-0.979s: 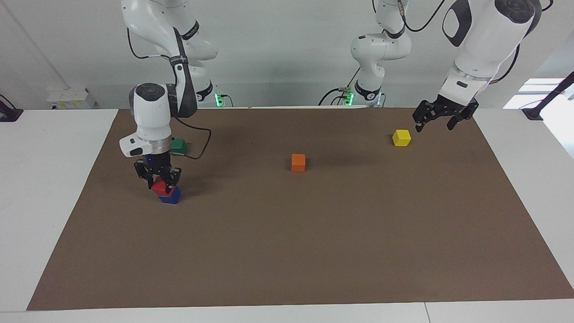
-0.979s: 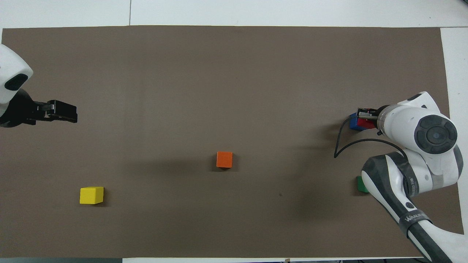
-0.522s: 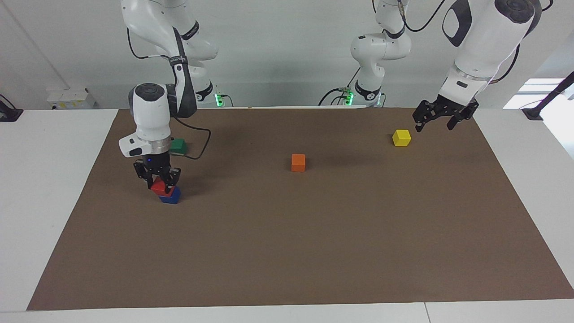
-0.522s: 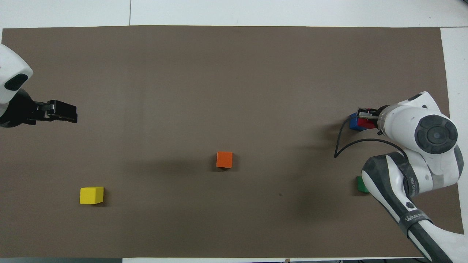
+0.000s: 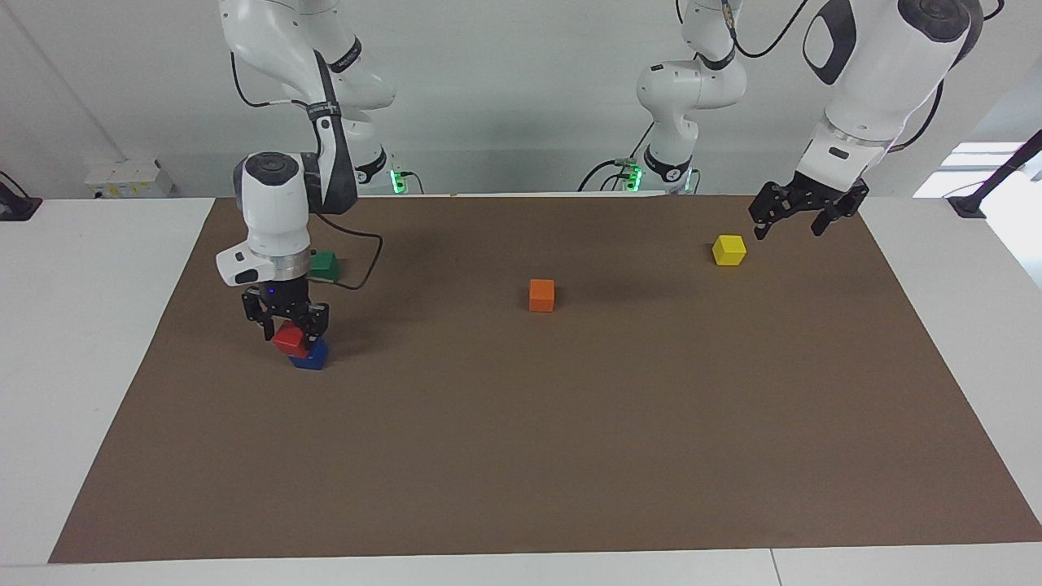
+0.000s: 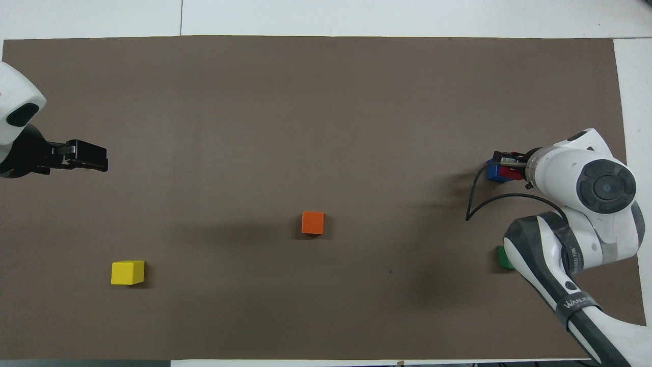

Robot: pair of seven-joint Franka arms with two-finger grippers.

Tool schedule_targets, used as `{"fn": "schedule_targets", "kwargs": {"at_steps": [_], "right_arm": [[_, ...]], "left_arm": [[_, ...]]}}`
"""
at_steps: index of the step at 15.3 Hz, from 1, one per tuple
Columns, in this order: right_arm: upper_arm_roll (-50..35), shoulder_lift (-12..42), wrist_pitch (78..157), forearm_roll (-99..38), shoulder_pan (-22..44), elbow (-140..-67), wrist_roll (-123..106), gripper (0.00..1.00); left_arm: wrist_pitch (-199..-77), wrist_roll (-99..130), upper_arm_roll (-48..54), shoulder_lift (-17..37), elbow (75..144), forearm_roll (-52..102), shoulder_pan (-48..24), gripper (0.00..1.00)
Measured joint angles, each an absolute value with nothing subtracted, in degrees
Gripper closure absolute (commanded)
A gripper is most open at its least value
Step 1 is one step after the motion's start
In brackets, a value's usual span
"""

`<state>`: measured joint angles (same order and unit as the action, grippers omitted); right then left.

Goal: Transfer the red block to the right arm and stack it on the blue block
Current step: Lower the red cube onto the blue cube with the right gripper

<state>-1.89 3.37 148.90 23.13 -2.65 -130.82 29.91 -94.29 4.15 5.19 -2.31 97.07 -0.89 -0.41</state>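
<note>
Two stacked cubes: the red block (image 5: 291,339) sits skewed on the blue block (image 5: 312,356), toward the right arm's end. The right gripper (image 5: 286,319) straddles it, fingers parted. A snag while lifting could topple it. The left gripper (image 5: 796,213) waits, spread.

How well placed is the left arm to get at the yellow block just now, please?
Probably well placed: the left gripper hangs open in the air near the yellow block, which sits alone on the brown mat with nothing on or against it.
</note>
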Motion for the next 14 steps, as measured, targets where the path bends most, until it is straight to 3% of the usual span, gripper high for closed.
{"fn": "schedule_targets", "kwargs": {"at_steps": [9,14], "right_arm": [[-1.99,3.49,145.87,23.13,-2.58,-129.06,29.91,0.0],[-2.5,3.44,134.32,17.96,-2.41,-121.94,25.88,0.0]], "left_arm": [[-94.29,4.15,5.19,-2.31,97.07,-0.89,-0.41,0.0],[-94.29,4.15,5.19,-2.31,97.07,-0.89,-0.41,0.0]]}}
